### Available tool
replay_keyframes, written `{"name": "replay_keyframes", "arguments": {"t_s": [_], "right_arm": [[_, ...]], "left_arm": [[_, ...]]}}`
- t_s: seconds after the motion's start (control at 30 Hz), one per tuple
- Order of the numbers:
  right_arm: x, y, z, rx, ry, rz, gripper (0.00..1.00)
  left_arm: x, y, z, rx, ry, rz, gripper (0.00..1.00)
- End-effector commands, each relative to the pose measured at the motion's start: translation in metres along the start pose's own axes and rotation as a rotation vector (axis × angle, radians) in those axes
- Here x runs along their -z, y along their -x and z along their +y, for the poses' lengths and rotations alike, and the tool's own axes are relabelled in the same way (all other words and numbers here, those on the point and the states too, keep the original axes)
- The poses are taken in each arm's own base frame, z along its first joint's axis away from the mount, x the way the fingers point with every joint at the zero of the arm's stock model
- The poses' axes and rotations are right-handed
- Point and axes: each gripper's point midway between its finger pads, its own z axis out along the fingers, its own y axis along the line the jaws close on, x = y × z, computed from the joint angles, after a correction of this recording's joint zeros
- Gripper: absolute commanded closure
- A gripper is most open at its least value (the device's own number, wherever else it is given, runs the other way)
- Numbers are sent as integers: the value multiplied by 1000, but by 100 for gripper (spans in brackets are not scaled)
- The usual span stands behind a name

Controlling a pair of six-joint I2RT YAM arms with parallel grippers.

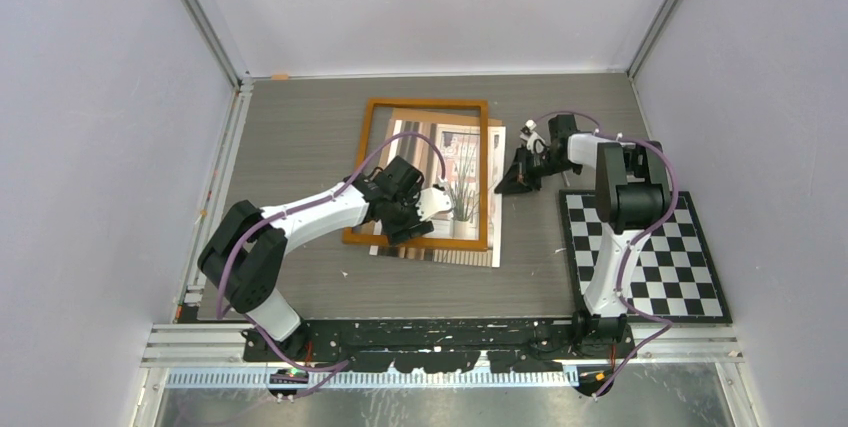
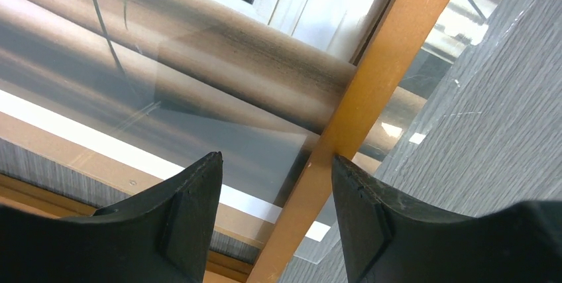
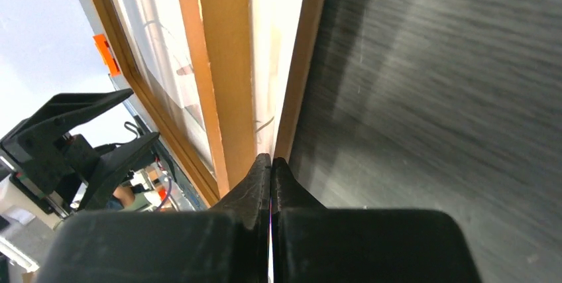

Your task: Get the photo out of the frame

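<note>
The frame [image 1: 425,104], with a thin orange-brown border, lies mid-table over the photo [image 1: 440,255], which sticks out past its right and near sides. My left gripper [image 1: 432,209] is open above the middle of the frame's near side. In the left wrist view its jaws [image 2: 275,164] stand apart either side of a frame bar [image 2: 378,77], with the photo [image 2: 232,71] showing under a glossy sheet. My right gripper [image 1: 503,185] is at the photo's right edge. In the right wrist view it [image 3: 272,160] is shut on a thin sheet edge, the photo [image 3: 278,44], beside the frame bar [image 3: 225,64].
A black-and-white checkered mat [image 1: 650,257] lies at the right by the right arm's base. Grey wood-grain table [image 3: 431,97] lies right of the frame. White walls with metal rails enclose the table. The left arm [image 3: 66,144] shows beyond the frame in the right wrist view.
</note>
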Motion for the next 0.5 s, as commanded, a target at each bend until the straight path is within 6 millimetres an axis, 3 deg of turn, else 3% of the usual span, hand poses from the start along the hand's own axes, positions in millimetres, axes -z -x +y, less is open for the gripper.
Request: {"name": "replay_keyframes", "arguments": {"t_s": [0.0, 0.27, 0.47], "right_arm": [[42, 14, 32, 77, 56, -70, 100], [50, 17, 30, 88, 40, -76, 100], [64, 38, 36, 105, 30, -131, 99]], "left_arm": [[-14, 0, 3, 23, -13, -6, 37], [-17, 0, 3, 26, -13, 1, 37], [-16, -1, 3, 25, -16, 7, 37]]}}
